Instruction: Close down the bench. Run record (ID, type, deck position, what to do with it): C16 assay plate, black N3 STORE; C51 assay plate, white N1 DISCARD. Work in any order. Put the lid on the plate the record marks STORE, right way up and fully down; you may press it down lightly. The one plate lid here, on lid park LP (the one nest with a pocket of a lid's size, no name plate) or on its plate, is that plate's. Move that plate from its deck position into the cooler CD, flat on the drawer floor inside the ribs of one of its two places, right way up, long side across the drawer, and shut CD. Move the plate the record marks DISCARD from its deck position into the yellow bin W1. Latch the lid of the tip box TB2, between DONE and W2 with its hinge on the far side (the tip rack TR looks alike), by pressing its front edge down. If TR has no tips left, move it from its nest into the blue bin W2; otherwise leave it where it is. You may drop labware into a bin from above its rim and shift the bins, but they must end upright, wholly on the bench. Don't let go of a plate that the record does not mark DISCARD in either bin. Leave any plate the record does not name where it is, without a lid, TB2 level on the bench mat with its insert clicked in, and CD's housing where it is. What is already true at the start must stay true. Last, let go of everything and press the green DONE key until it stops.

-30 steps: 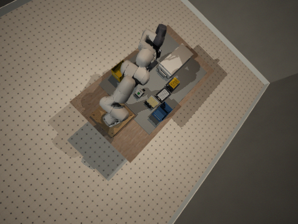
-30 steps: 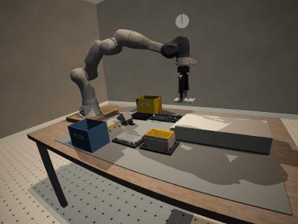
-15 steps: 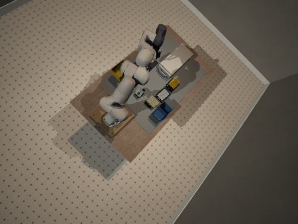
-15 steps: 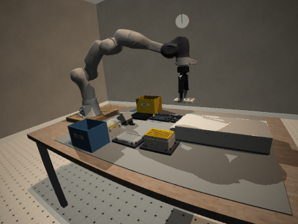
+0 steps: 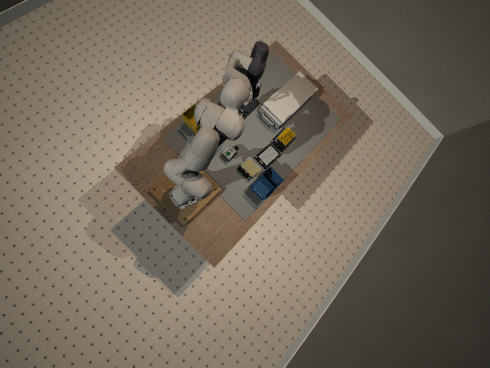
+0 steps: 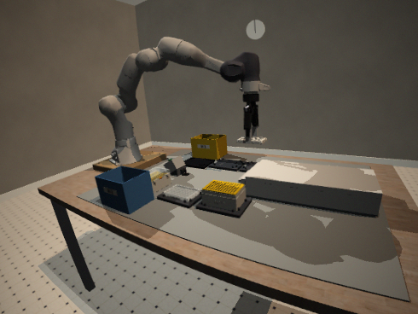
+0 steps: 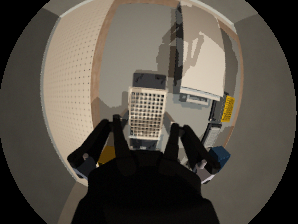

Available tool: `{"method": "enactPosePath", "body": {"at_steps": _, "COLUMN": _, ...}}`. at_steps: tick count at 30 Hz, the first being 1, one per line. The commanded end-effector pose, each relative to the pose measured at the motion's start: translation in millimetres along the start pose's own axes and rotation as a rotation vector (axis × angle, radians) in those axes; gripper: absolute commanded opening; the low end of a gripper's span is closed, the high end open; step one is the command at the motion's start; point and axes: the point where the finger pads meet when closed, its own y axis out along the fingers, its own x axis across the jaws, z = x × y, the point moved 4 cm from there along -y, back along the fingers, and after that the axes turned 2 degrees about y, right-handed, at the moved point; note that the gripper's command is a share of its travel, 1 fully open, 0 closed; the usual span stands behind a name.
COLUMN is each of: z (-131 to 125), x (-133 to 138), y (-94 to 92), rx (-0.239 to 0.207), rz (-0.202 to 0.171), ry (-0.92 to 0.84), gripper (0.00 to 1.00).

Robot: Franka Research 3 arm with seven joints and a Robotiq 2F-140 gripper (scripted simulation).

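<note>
My gripper (image 6: 252, 131) is shut on the white assay plate (image 6: 252, 139) and holds it level, high above the back of the bench. In the wrist view the plate (image 7: 147, 108) sits between the two fingers, its wells facing up. The yellow bin W1 (image 6: 208, 146) stands lower and to the left of the held plate. Dark nests with a black plate (image 6: 230, 164) lie beside the bin. The cooler CD (image 6: 313, 185) is shut. In the overhead view the wrist (image 5: 257, 60) hides the fingers.
The blue bin W2 (image 6: 124, 188) stands at the front left. The tip rack with yellow tips (image 6: 223, 194) and a clear-topped nest (image 6: 182, 194) are beside it. The tip box TB2 (image 6: 159, 174) and the DONE key (image 5: 228, 153) lie behind.
</note>
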Motion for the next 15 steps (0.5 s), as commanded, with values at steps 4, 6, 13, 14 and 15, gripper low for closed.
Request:
{"method": "enactPosePath", "body": {"at_steps": 4, "z": -7.4, "x": -8.8, "y": -3.2, "rx": 0.016, "rz": 0.010, "ry": 0.016, "gripper": 0.00}}
{"method": "enactPosePath", "body": {"at_steps": 6, "z": -12.5, "x": -10.6, "y": -3.1, "rx": 0.016, "rz": 0.010, "ry": 0.016, "gripper": 0.00}}
{"method": "enactPosePath", "body": {"at_steps": 13, "z": -30.1, "x": -16.6, "y": -2.9, "rx": 0.016, "rz": 0.010, "ry": 0.016, "gripper": 0.00}}
{"method": "enactPosePath", "body": {"at_steps": 14, "z": -32.6, "x": -17.5, "y": -2.9, "rx": 0.016, "rz": 0.010, "ry": 0.016, "gripper": 0.00}}
{"method": "enactPosePath", "body": {"at_steps": 15, "z": -35.2, "x": -18.3, "y": -2.8, "rx": 0.016, "rz": 0.010, "ry": 0.016, "gripper": 0.00}}
